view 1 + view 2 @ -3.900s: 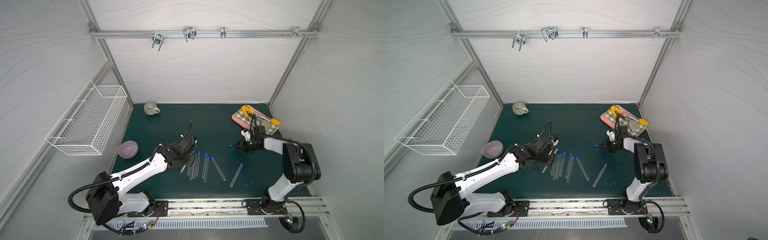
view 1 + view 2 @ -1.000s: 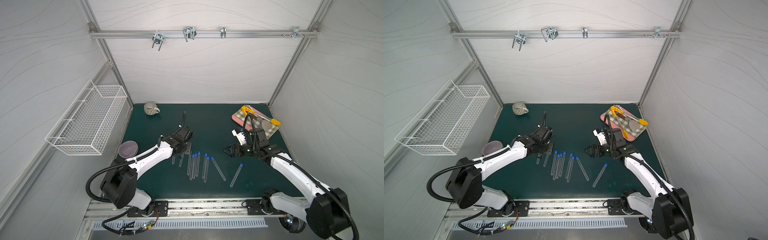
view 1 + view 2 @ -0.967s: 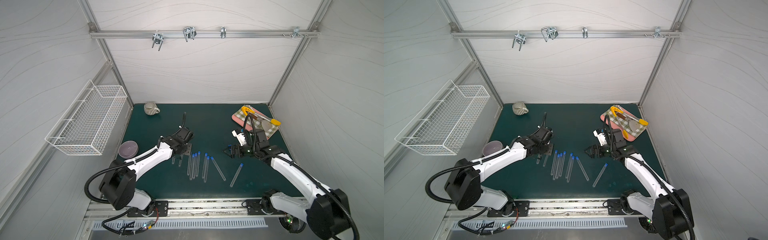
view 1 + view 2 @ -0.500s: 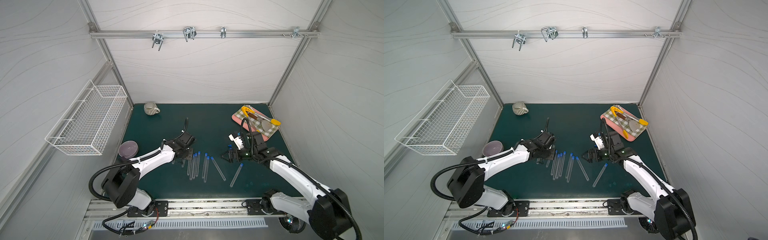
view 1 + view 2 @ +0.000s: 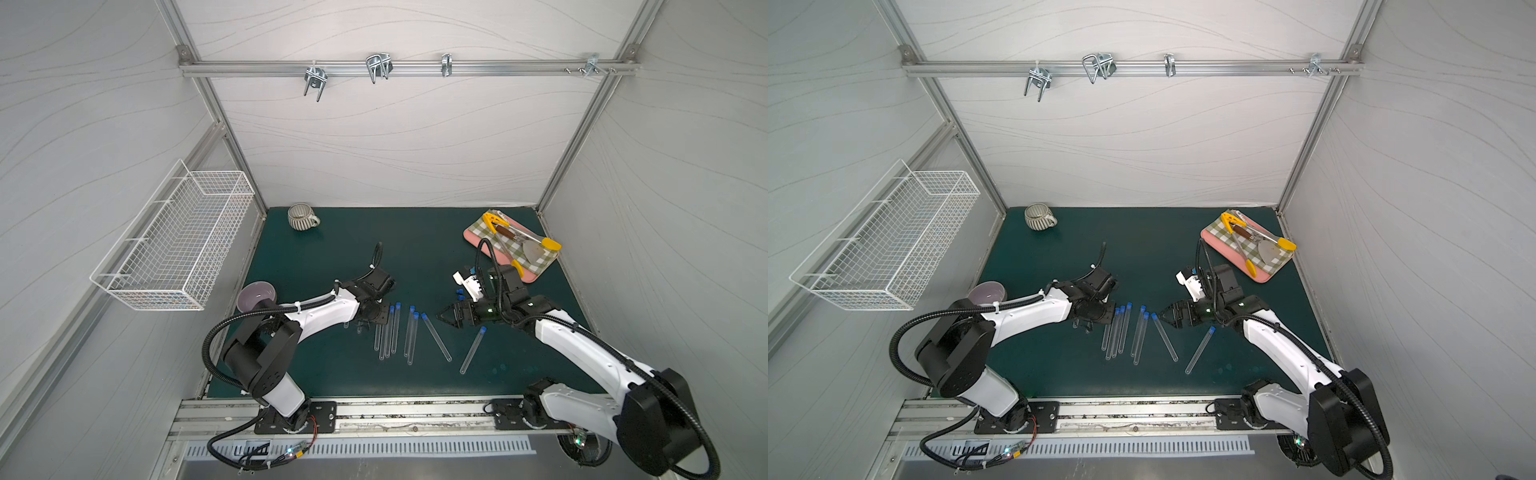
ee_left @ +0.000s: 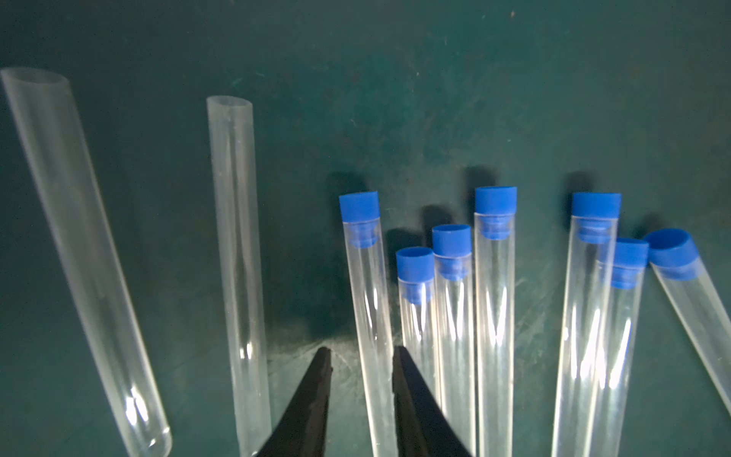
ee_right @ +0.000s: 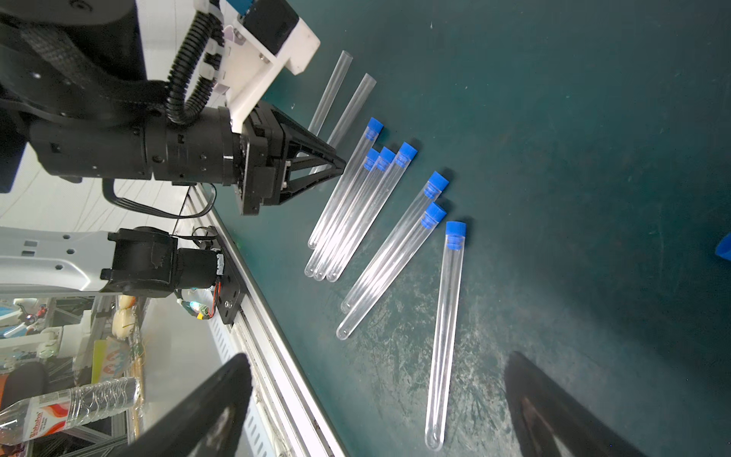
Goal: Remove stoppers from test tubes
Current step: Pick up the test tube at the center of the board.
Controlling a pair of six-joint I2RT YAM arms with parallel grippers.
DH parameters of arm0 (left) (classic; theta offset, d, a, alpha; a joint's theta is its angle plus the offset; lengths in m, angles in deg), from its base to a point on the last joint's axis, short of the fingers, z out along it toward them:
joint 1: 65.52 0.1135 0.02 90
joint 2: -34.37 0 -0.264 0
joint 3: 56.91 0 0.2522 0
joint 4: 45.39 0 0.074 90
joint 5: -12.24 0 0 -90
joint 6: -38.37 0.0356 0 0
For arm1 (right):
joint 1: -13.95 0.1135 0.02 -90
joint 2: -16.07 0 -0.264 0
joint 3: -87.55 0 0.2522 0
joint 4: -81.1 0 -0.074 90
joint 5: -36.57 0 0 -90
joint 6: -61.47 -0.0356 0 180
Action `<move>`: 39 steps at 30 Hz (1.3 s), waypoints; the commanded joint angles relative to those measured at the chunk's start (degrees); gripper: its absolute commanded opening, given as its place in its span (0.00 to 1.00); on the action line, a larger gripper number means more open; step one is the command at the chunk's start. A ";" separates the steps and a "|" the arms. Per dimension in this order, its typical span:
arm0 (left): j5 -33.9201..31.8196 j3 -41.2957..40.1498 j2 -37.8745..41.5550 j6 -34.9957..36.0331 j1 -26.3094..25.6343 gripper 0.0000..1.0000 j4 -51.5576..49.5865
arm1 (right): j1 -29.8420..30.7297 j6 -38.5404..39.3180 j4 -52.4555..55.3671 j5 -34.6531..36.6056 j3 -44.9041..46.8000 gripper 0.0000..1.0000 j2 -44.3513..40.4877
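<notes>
Lilac bowl (image 5: 256, 291), striped mug (image 5: 302, 217), wire basket (image 5: 178, 249)

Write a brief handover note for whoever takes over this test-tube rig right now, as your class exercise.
Left gripper: jaws slightly apart, straddling a stoppered tube lying on the mat; no firm grip visible. Right gripper: jaws wide open, empty.
Done: two open tubes lie beside the group; loose stoppers sit near the right arm.
Left: eight tubes with stoppers in, a group of seven and a lone tube.
</notes>
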 commanded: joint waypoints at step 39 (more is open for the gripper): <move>0.03 3.40 -4.62 -0.54 -0.90 0.09 -0.44 | -2.56 2.64 3.05 -1.08 -2.39 0.99 -1.97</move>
